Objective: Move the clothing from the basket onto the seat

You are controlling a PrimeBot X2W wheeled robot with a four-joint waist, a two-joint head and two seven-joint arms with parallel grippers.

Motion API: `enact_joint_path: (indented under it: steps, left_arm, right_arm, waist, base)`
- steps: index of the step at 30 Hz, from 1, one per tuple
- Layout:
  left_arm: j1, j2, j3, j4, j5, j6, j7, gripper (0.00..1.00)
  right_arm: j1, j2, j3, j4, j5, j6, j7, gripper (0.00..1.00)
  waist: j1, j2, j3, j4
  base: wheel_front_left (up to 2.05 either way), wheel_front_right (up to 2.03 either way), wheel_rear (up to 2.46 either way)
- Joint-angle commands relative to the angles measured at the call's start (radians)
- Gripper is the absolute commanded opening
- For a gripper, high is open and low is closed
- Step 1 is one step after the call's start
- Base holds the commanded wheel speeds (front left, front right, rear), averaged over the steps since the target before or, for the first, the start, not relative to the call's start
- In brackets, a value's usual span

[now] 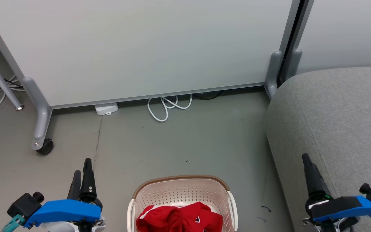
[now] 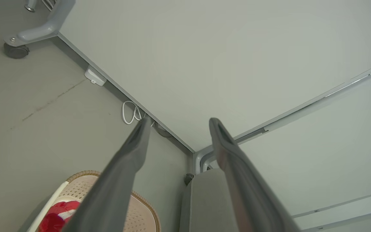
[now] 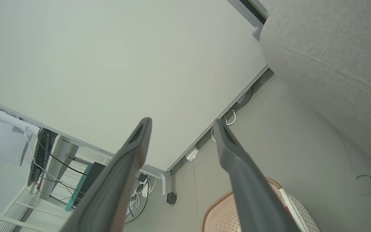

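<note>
Inspection at this moment. I found the basket [image 1: 181,190] standing on the grey floor [image 1: 172,145], its near part cut off by the bottom edge of the head view. The clothing [image 1: 179,219] lay inside the basket as a crumpled red heap with white trim and a small dark emblem. From that heap I could not tell whether it was one garment or two.

The seat [image 1: 333,112] stood to the right of the basket, with a strip of bare floor between them and its rounded edge facing the basket.

The left gripper [image 1: 82,167] hung to the left of the basket, near it but apart from it, with its fingers pointing past the basket. In the left wrist view its two fingers stood well parted with nothing between them, and the basket's brown rim and a patch of red showed below them.

The right gripper [image 3: 182,121] hung to the right of the basket, over the seat's rounded edge. In the right wrist view its fingers were spread wide and held nothing, and the basket's rim showed beneath the right-hand finger.

Beyond the basket I noted a white panel [image 1: 140,48] on grey feet. A looped white cable [image 1: 166,109] and a small white box [image 1: 106,109] lay at the panel's base. A black caster [image 1: 45,147] stood beyond and to the left of the basket
</note>
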Motion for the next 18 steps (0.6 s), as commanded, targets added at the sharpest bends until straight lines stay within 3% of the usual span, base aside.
enact_joint_path:
  steps: [1,18]
  left_arm:
    - [-0.023,0.009,-0.012,-0.014,0.058,0.006,-0.015,1.0]
    - [-0.012,0.029,-0.068,-0.019,0.315,0.018,-0.071,1.0]
  right_arm:
    - [-0.023,-0.006,0.004,-0.013,-0.054,0.002,-0.015,1.0]
    - [-0.015,-0.008,0.021,-0.018,-0.297,0.003,-0.046,1.0]
  waist:
    - [0.0,0.0,0.0,0.001]
    - [0.0,0.0,-0.001,0.005]
  base:
    - [0.0,0.0,0.0]
    - [0.0,0.0,0.0]
